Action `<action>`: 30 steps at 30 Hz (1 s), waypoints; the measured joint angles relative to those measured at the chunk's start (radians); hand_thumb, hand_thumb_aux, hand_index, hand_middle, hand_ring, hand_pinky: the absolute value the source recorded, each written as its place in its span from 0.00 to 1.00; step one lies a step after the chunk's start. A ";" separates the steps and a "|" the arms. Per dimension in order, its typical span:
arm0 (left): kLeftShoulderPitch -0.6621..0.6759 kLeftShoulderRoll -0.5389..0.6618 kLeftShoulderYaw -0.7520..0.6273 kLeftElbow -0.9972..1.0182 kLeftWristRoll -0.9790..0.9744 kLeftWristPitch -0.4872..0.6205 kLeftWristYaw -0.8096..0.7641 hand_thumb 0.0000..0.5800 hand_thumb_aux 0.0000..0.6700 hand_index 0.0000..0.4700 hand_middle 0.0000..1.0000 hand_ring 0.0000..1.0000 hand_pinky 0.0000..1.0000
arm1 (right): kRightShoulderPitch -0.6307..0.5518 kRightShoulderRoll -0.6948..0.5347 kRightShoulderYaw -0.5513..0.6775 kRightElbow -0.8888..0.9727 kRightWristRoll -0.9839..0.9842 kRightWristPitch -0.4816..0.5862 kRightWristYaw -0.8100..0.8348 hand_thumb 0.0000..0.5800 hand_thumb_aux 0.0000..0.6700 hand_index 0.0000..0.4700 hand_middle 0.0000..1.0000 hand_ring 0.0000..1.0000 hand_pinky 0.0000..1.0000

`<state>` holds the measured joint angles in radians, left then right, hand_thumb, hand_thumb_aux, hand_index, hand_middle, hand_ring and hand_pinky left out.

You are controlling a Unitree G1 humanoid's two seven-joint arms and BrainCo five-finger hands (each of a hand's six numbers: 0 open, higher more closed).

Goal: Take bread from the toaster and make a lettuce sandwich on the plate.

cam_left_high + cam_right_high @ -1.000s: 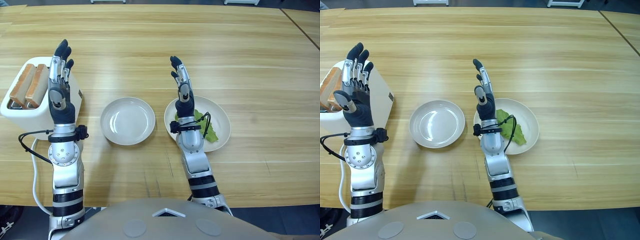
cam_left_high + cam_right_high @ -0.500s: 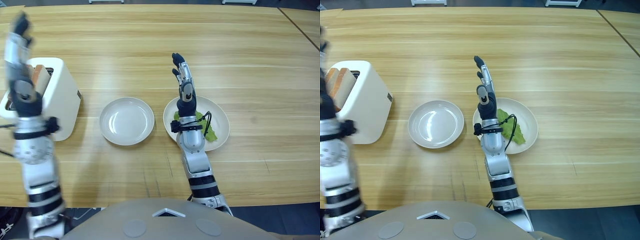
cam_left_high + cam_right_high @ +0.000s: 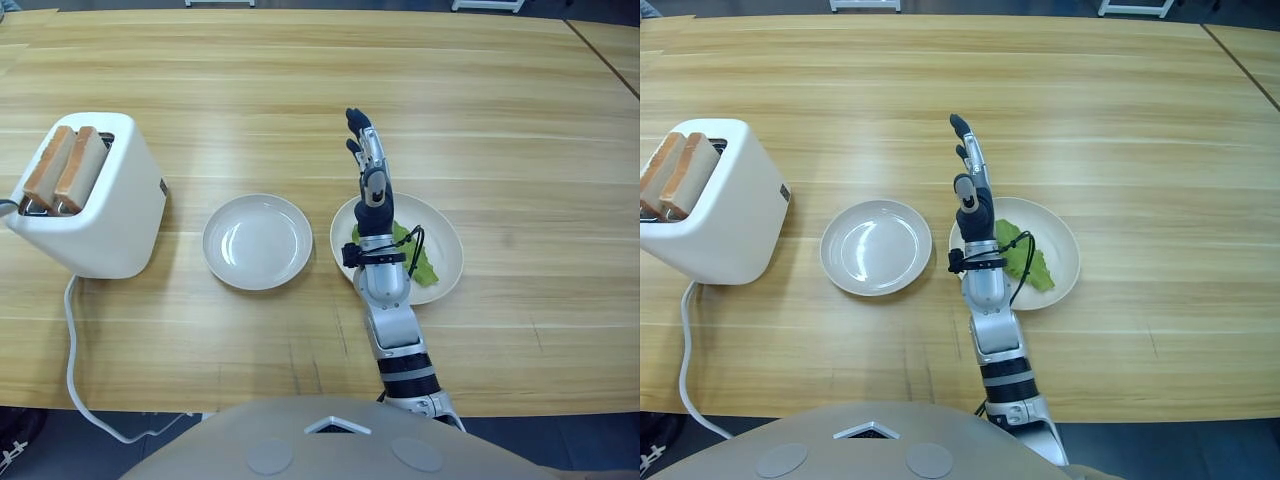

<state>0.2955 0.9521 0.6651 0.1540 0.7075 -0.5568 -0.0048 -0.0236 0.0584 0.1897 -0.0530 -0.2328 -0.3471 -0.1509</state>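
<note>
While bread (image 3: 65, 168) stands in the toaster (image 3: 105, 235) and lettuce (image 3: 425, 265) on one plate (image 3: 450, 238), the right robot hand (image 3: 369, 178) is released.

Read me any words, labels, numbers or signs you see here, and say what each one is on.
Nothing here can be read.
toaster: a small dark mark on its side, too small to read.
empty plate, lettuce plate, table, right hand: no print visible.
</note>
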 measured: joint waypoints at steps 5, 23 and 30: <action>0.017 0.052 -0.080 0.101 0.025 -0.019 0.050 0.00 0.00 0.00 0.00 0.00 0.00 | 0.001 -0.001 0.001 0.001 -0.002 0.000 0.000 0.00 0.00 0.00 0.00 0.00 0.00; -0.038 0.063 -0.187 0.119 -0.007 0.097 0.145 0.00 0.00 0.00 0.00 0.00 0.00 | 0.003 0.001 0.005 0.008 -0.009 -0.001 0.004 0.00 0.00 0.00 0.00 0.00 0.00; -0.059 0.061 -0.255 0.110 -0.030 0.133 0.131 0.00 0.00 0.00 0.00 0.00 0.00 | 0.005 0.001 0.006 0.009 -0.008 -0.002 0.008 0.00 0.00 0.00 0.00 0.00 0.00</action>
<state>0.2362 1.0133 0.4103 0.2643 0.6771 -0.4235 0.1266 -0.0190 0.0590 0.1958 -0.0444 -0.2409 -0.3486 -0.1430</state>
